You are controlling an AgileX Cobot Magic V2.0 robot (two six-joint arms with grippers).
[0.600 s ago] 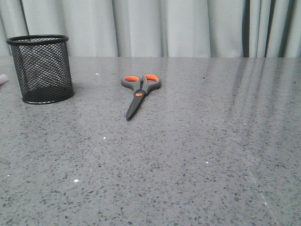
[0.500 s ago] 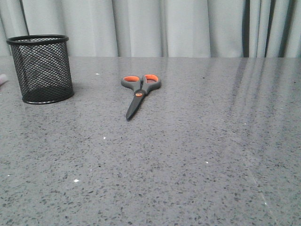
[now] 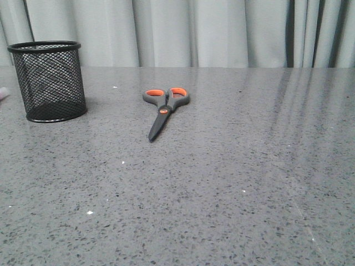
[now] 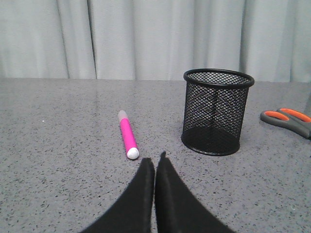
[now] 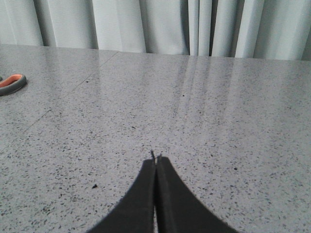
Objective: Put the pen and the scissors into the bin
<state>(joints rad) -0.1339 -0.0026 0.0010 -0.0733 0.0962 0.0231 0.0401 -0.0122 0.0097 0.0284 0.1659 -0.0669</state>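
The black mesh bin (image 3: 49, 81) stands upright at the table's far left; it also shows in the left wrist view (image 4: 216, 111). The scissors (image 3: 164, 108) lie flat to the right of the bin, handles away from me; one handle edge shows in each wrist view (image 4: 287, 121) (image 5: 11, 83). The magenta pen (image 4: 127, 134) lies flat on the table to the left of the bin; only its pale tip (image 3: 3, 93) shows at the front view's left edge. My left gripper (image 4: 154, 162) is shut and empty, just short of the pen's white end. My right gripper (image 5: 155, 160) is shut and empty over bare table.
A grey speckled table (image 3: 233, 183) runs to pale curtains (image 3: 211, 30) at the back. Neither arm shows in the front view.
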